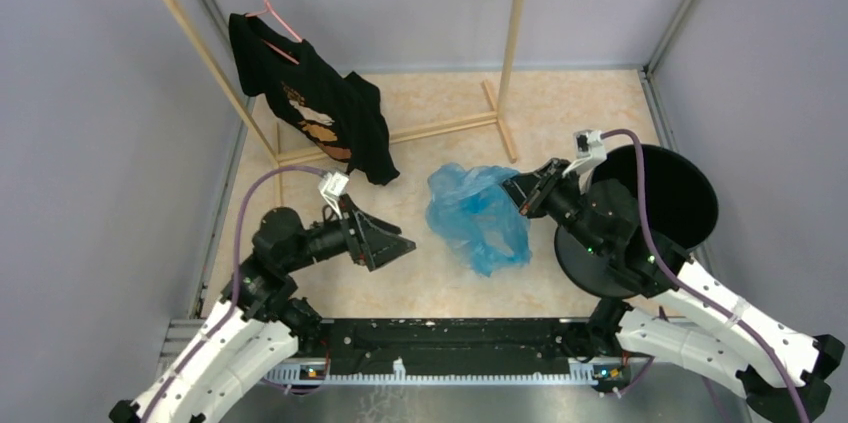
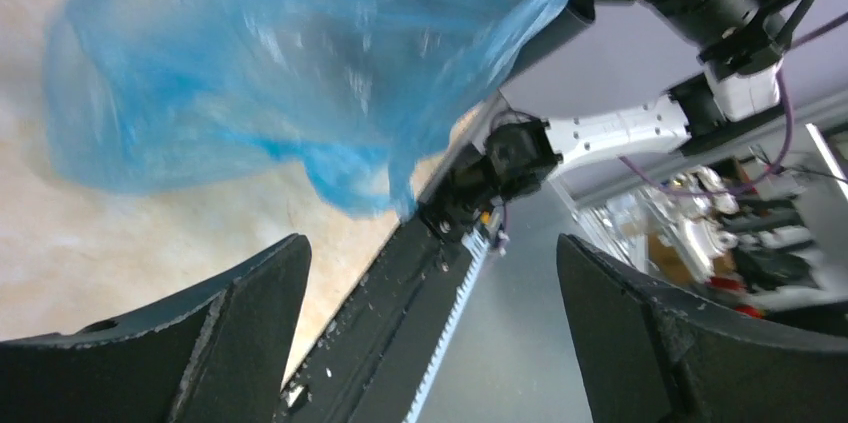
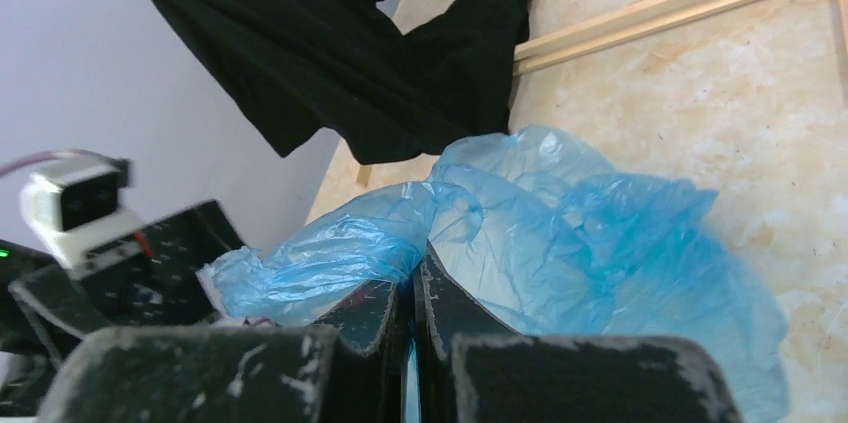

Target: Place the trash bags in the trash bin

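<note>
- Holding the trash bag [image 1: 478, 218] by a fold at its upper right edge, your right gripper [image 1: 527, 193] has its fingers pressed together on the thin blue film. The right wrist view shows the plastic squeezed between them.
- Most of the bag hangs crumpled in the air between the two arms, just left of the trash bin [image 1: 665, 198]. The bin's dark mouth shows behind the right arm. You cannot tell from here whether it stands quite upright.
- Your left gripper [image 1: 385, 240] has its fingers spread wide with nothing between them. It points at the bag from the left, near it but apart.
- For the carry, raise the pinched fold high enough that the hanging bulk will likely clear the bin's rim before you swing right.
- Move gently, since film this thin can slide out of a pinch or snag on the rim.
- If the lower folds trail, gather them with the free left gripper and feed them in.
- Stay away from the black shirt [image 1: 320, 108] hanging behind.
</note>
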